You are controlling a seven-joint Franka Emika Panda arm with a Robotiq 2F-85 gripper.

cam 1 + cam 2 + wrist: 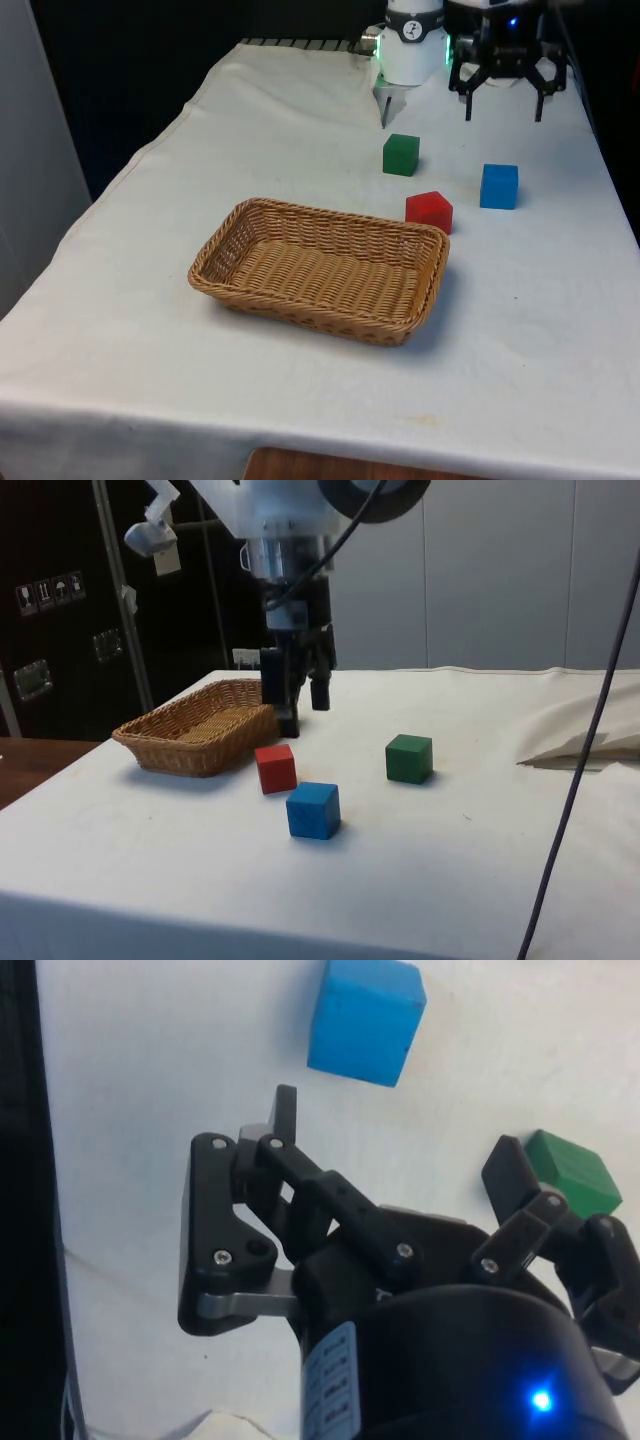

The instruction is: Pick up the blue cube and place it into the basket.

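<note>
1. The pincer [504, 108] hangs above the tabletop [300, 400] at its far end, fingers spread wide, holding nothing.
2. The blue cube [499, 186] sits on the cloth nearer than the pincer, apart from it.
3. The red cube [429, 211] lies just beside the basket [320, 268]'s far corner on the front view's right.
4. The green cube [401, 154] stands farther back, to the front view's left of the blue cube.
</note>
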